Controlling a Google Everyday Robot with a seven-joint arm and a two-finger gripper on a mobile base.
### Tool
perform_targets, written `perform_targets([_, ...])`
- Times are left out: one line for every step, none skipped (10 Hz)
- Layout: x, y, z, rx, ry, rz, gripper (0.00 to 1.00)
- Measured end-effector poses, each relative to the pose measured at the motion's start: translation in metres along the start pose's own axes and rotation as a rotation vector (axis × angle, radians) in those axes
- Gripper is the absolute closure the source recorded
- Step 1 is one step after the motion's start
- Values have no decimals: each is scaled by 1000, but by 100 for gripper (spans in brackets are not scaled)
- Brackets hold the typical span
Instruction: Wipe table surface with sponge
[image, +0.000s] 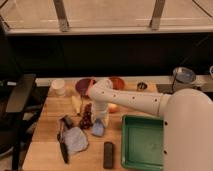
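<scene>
The small light-blue sponge (98, 129) lies on the light tan plank table surface (46, 126), near the middle and just left of the green tray. My gripper (100, 121) points straight down onto the sponge's top and is shut on it. The white arm reaches in from the right, bends at an elbow (101, 91) and drops to the sponge. The gripper's body hides the upper part of the sponge.
A green square tray (142, 142) stands right of the sponge. A grey-blue cloth (76, 140), a black-handled tool (63, 148) and a black remote-like bar (108, 154) lie in front. Dark red grapes (87, 118), a pale yellow block (76, 104), a white cup (59, 86) and bowls (84, 85) are behind. A chair (20, 95) stands left.
</scene>
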Motion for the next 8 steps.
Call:
perform_targets([-4, 9, 2, -1, -7, 11, 100])
perform_targets([-6, 19, 4, -1, -12, 25, 100])
perform_targets([-3, 35, 5, -4, -15, 49, 100])
perform_targets([3, 49, 4, -9, -11, 75, 100])
perform_targets([12, 61, 1, -30, -2, 96, 100])
perform_targets([19, 64, -1, -42, 5, 105, 100])
perform_targets([26, 62, -3, -54, 15, 103, 100])
perform_targets([32, 57, -5, -63, 22, 95, 100])
